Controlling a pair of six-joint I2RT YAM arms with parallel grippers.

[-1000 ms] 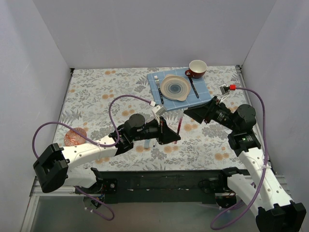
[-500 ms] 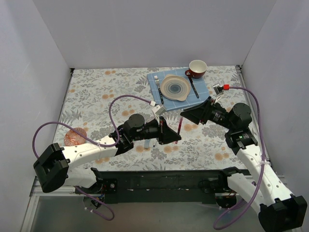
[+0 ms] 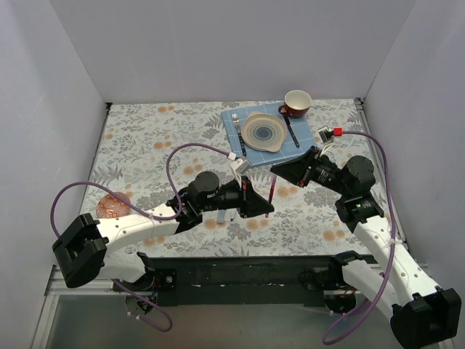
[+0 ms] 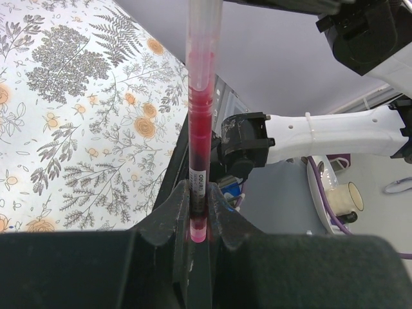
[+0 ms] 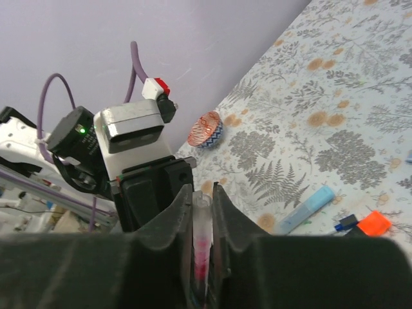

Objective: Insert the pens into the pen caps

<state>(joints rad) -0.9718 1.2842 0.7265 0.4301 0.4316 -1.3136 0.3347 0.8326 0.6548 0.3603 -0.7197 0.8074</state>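
A thin red pen [image 4: 201,129] stands in the air between the two arms, and my left gripper [image 4: 199,193] is shut on its lower end. Its upper end sits inside a clear pen cap [image 4: 204,38]. My right gripper [image 5: 203,193] is shut on that cap [image 5: 202,225], jaws pressed to both sides. From above, the pen [image 3: 269,190] spans from the left gripper [image 3: 263,207] up to the right gripper [image 3: 277,173]. On the cloth lie a light-blue marker [image 5: 306,209] and a bright orange cap [image 5: 373,223].
A blue mat [image 3: 234,118] at the back right carries a plate [image 3: 264,131], a fork [image 3: 237,131] and a knife [image 3: 290,131], with a red cup [image 3: 296,104] behind it. A small patterned bowl [image 3: 112,206] sits at the left.
My right gripper has moved left onto the pen's upper end and closed its jaws on the cap. The left gripper has kept its hold and barely shifted.
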